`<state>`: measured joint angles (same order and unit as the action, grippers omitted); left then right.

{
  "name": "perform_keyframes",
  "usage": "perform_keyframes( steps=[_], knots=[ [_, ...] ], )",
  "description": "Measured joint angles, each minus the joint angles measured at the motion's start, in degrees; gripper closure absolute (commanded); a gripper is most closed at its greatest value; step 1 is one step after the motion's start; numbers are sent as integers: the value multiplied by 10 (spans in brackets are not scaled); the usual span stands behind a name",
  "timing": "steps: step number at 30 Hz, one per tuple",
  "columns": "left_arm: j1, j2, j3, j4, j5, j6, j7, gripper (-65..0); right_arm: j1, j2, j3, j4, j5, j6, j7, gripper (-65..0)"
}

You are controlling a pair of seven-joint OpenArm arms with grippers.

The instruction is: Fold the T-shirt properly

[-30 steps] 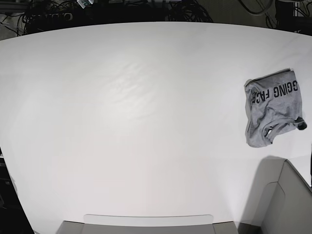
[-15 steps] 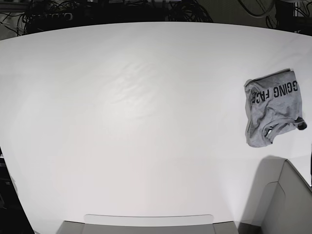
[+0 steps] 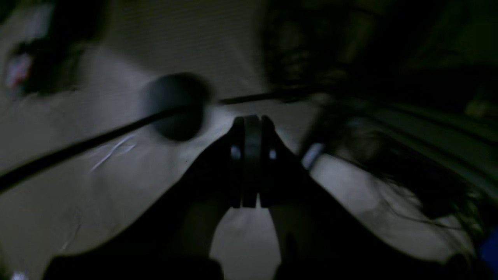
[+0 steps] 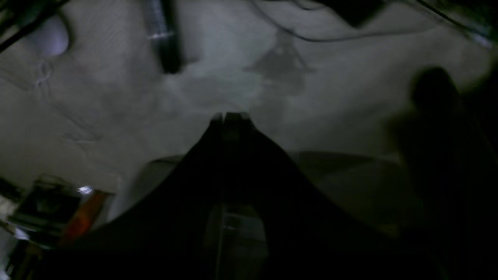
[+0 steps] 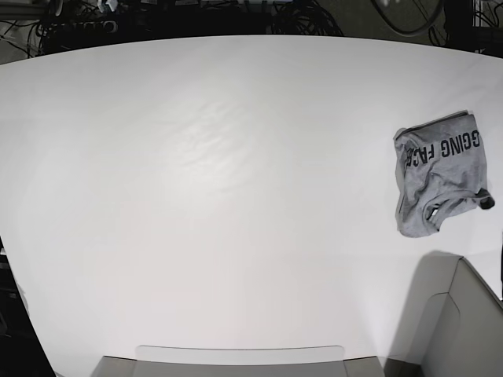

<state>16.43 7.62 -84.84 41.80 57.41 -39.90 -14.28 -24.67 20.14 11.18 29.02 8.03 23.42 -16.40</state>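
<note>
Base view, front edge first: two grey box-like shapes stick up along the near rim, one low and centred (image 5: 240, 360), one at the right corner (image 5: 464, 330). Can't tell what they are.

Beyond them, the white worktop (image 5: 220, 196) runs broad and bare across most of the width. No arm reaches over it in this view.

Further out, by the right edge, lies the shirt (image 5: 438, 174). Grey, folded into a compact bundle, black lettering showing on the upper part, neck opening turned towards the near side. Not spread flat, a straight fold line along the far edge. One edge sits close to the frame's right border.

Far rim: dark tangle of cables (image 5: 196, 16) behind the worktop.

Wrist views, both dim and blurred. Left pincer (image 3: 251, 124): tips pressed together, nothing between them. Right pincer (image 4: 229, 116): likewise closed tight, empty. Neither view shows the shirt; both look onto pale, murky surfaces and clutter.

Progress, as I judge it: the shirt is folded and set aside. Both arms are moving, clear of it.
</note>
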Motion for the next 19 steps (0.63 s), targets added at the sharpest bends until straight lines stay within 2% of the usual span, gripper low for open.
perform_keyframes(
  steps=[1, 2, 4, 6, 8, 9, 13, 15, 17, 19],
  knots=[
    [-3, 0, 0, -28, 16, 0, -9, 0, 23, 6, -13, -49, -5, 8, 27, 0],
    [-4, -1, 1, -61, 32, 18, -22, 0, 49, 9, -29, -109, 2, 8, 67, 0],
    [-2, -10, 1, -120, 68, 82, -17, 0, 98, 9, -59, -210, -2, 8, 128, 0],
    [2, -34, 1, -188, 78, 129, -21, 0, 133, 5, -96, -286, 0, 7, 193, 0],
    [5, -71, 1, -264, 91, 182, -21, 0, 145, 5, -135, -292, -3, 0, 233, 0],
    [5, -88, 0, -300, 93, 206, -19, 0, 151, 2, -148, -292, -3, -28, 251, 0],
    [-14, -136, 0, -405, 113, 288, -14, 0, 168, -12, -210, -286, -2, -231, 317, 0],
    [-30, -144, 0, -419, 134, 306, -13, 0, 167, -16, -255, -286, -4, -319, 326, 0],
    [-45, -144, 0, -418, 155, 320, -14, 0, 164, -21, -281, -289, 1, -361, 321, 0],
    [-60, -141, 0, -418, 179, 320, -4, 0, 162, -30, -283, -291, 1, -376, 317, 0]
  ],
)
